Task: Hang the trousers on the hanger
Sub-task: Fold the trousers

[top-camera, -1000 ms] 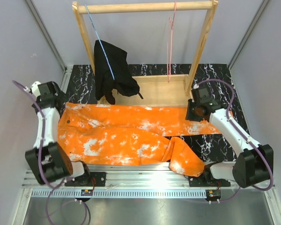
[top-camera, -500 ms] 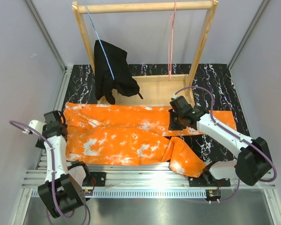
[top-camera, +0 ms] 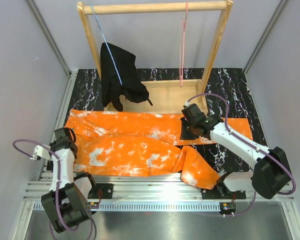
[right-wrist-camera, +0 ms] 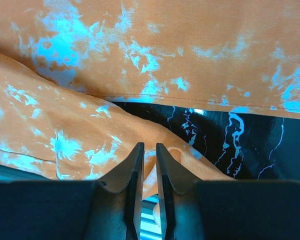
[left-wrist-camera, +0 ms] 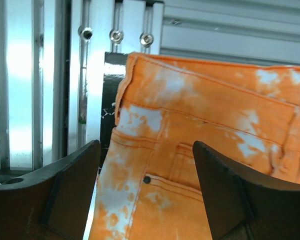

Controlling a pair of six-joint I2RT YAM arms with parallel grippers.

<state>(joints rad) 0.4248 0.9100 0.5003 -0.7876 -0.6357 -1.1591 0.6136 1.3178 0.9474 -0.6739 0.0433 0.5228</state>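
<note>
Trousers (top-camera: 135, 142) lie spread flat across table (top-camera: 230, 80), waistband at left, legs running right, one leg end folded over near edge. Hanger (top-camera: 182, 50) hangs from rack rail (top-camera: 155, 7) at back, well apart from cloth. Left gripper (left-wrist-camera: 145, 160) gapes wide over waistband corner beside table's left edge, gripping nothing. Right gripper (right-wrist-camera: 150, 160) poised above where legs part, fingers nearly together, nothing between them.

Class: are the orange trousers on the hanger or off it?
Off: the trousers lie spread on the table, while the pink hanger hangs bare from the wooden rail.
</note>
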